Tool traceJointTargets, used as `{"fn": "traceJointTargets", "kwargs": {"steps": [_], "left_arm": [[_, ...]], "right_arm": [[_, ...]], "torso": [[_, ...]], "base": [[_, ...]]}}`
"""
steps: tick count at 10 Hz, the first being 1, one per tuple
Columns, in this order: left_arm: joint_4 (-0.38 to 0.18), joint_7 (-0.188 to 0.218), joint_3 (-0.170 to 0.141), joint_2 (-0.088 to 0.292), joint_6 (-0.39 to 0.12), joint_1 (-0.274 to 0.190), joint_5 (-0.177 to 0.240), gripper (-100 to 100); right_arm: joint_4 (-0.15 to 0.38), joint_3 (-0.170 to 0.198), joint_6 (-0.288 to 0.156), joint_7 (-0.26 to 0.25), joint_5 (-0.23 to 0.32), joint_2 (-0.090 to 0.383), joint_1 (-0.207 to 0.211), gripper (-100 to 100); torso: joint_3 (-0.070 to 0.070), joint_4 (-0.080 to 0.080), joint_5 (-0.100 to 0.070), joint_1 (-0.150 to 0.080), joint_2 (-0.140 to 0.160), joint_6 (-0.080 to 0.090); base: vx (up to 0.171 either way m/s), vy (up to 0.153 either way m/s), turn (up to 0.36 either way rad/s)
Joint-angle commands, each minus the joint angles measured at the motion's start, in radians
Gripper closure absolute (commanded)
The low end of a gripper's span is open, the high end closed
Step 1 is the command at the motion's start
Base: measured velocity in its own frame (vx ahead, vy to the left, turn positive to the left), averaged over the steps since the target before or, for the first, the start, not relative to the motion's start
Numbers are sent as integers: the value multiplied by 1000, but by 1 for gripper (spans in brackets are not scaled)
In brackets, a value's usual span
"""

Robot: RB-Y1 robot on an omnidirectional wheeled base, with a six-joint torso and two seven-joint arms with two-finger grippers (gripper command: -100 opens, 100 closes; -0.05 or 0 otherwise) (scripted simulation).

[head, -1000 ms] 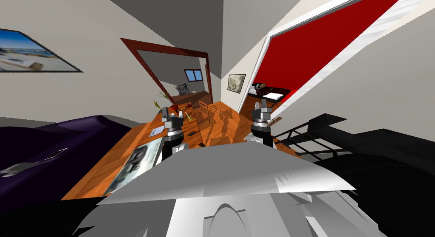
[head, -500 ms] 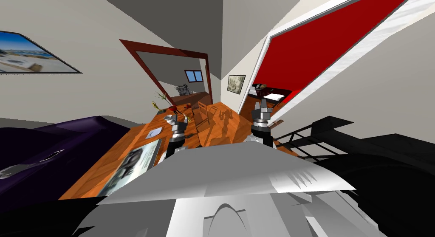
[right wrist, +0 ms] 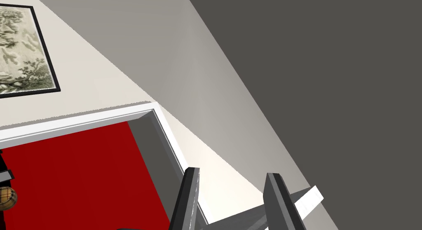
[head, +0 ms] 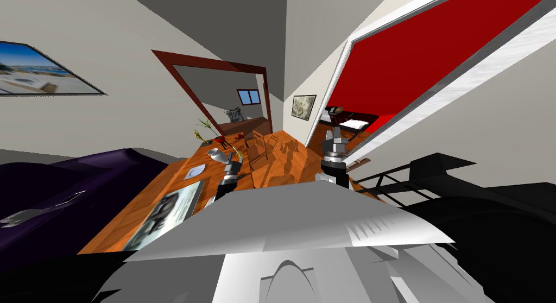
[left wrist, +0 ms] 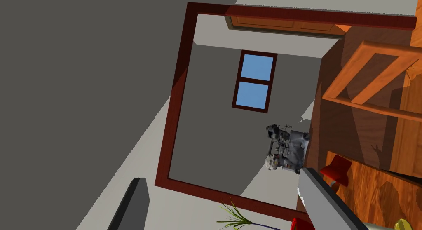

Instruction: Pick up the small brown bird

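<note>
A red wall point(head: 412, 61) fills the upper right of the head view behind a white-trimmed opening, while a dark purple sofa point(head: 81, 180) spreads across the lower left. Between them, a long wooden table point(head: 133, 207) runs from the lower left toward the centre of the frame. It ends below a dark red framed opening point(head: 212, 62) at centre top. A black barred frame point(head: 402, 177) stands at the right, and a framed picture point(head: 38, 77) hangs at the upper left. A wooden chair point(head: 261, 147) stands at the table's far end, just left of centre.

A grey printed mat point(head: 163, 215) lies on the near part of the table, with a pale plate point(head: 194, 171) beyond it. The left gripper point(left wrist: 222, 177) reaches out over the table at centre, fingers spread wide with nothing between them. The right gripper point(right wrist: 233, 172) is raised right of centre, off the table, fingers parted by a narrower gap and holding nothing.

A grey bowl point(head: 213, 152), a red object point(head: 220, 139) and a spiky green plant point(head: 202, 126) cluster at the table's far end. The small brown bird point(head: 239, 152) shows as a yellow-brown speck on the table. It sits just beside the left gripper's tip and is too small to make out clearly.
</note>
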State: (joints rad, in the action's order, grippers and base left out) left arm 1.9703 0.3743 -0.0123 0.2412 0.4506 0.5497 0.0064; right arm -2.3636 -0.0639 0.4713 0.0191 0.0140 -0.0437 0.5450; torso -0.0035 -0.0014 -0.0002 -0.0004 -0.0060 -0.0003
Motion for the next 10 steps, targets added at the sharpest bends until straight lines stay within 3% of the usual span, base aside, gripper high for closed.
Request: {"fn": "traceJointTargets", "kwargs": {"steps": [1, 4, 7, 9, 10], "left_arm": [[-40, 12, 4, 4, -6, -8, -7, -100], [-117, 67, 10, 36, -27, 4, -28, -100], [-190, 94, 13, 51, -39, 11, -39, -100], [-272, 146, 19, 79, -64, 23, -66, -100], [-294, 146, 19, 79, -64, 23, -66, -100]], "right_arm": [[0, 0, 0, 0, 0, 0, 0, 0], [0, 0, 0, 0, 0, 0, 0, 0], [0, 0, 0, 0, 0, 0, 0, 0], [0, 0, 0, 0, 0, 0, 0, 0], [0, 0, 0, 0, 0, 0, 0, 0]], "torso": [[0, 0, 0, 0, 0, 0], [0, 0, 0, -1, 0, 0], [-1, 0, 0, 1, -2, 0], [-1, 0, 0, 0, -1, 0], [-2, -1, 0, -1, -3, 0]], "base": [[79, -16, 26], [97, -27, 49], [106, -2, 41], [128, -26, 110], [144, -24, 48]]}}
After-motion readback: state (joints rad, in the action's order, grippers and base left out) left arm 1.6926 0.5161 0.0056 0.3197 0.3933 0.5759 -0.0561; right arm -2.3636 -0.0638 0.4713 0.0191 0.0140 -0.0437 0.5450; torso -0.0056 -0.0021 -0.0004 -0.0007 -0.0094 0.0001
